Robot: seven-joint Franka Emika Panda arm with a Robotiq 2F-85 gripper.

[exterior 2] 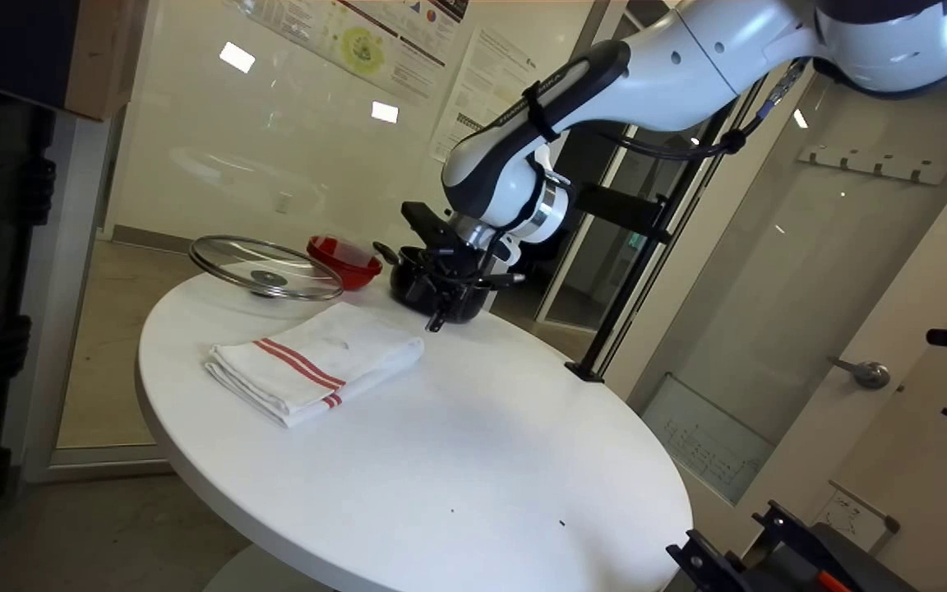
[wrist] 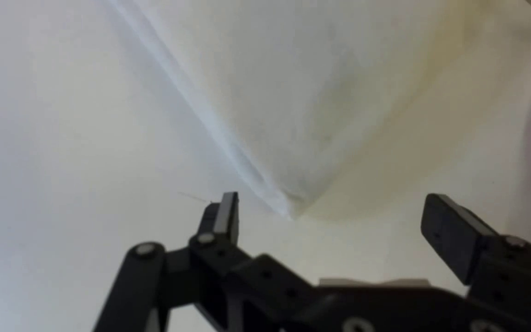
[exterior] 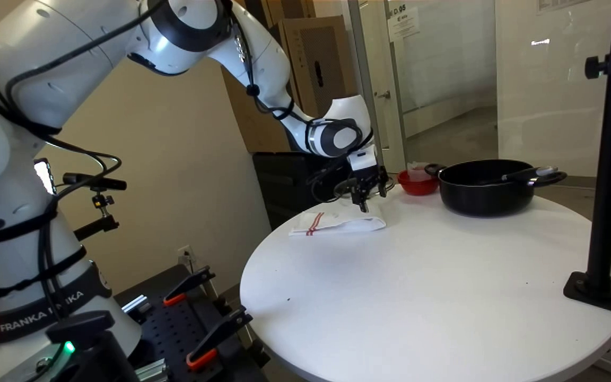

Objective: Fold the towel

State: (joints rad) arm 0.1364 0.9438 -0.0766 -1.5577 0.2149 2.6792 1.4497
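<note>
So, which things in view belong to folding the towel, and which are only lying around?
Belongs to the job:
white towel with red stripes
gripper, open

Just lying about:
black pan
utensil in the pan
red bowl
glass lid

Towel (exterior 2: 325, 353) on the tabletop (exterior 2: 482, 460), lid (exterior 2: 266, 277) behind it in an exterior view; bowl (exterior: 418, 186) left of pan (exterior: 483, 197) in both exterior views; utensil (exterior: 527, 174) partly in the pan.
</note>
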